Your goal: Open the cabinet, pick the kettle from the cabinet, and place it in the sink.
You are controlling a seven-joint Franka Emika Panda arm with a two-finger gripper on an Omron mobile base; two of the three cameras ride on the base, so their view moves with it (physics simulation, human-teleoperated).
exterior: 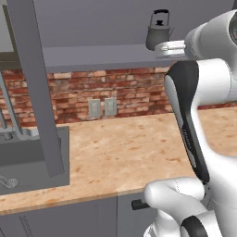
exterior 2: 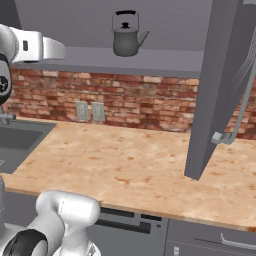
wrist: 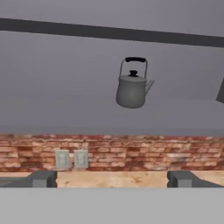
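The cabinet point(exterior: 102, 56) stands open, its two doors point(exterior: 34, 83) point(exterior 2: 220, 85) swung out over the counter. Upright on the cabinet's shelf sits the small grey kettle point(exterior: 158, 31) point(exterior 2: 126, 35) point(wrist: 131, 85), black handle arched over its lid. My gripper point(wrist: 112, 180) is open and empty; it faces the kettle from a distance and sits about level with the shelf. In the left base view my white hand point(exterior: 170, 47) appears just below and right of the kettle. The dark sink point(exterior: 28, 159) point(exterior 2: 15, 140) is recessed in the counter at the left.
The tan counter point(exterior: 125, 148) runs under a brick wall with two outlets point(exterior: 102, 107). The open doors hang down toward the counter, the left one over the sink's right edge. The right door carries a long bar handle point(exterior 2: 241, 102). Base cabinets point(exterior 2: 210, 240) lie below.
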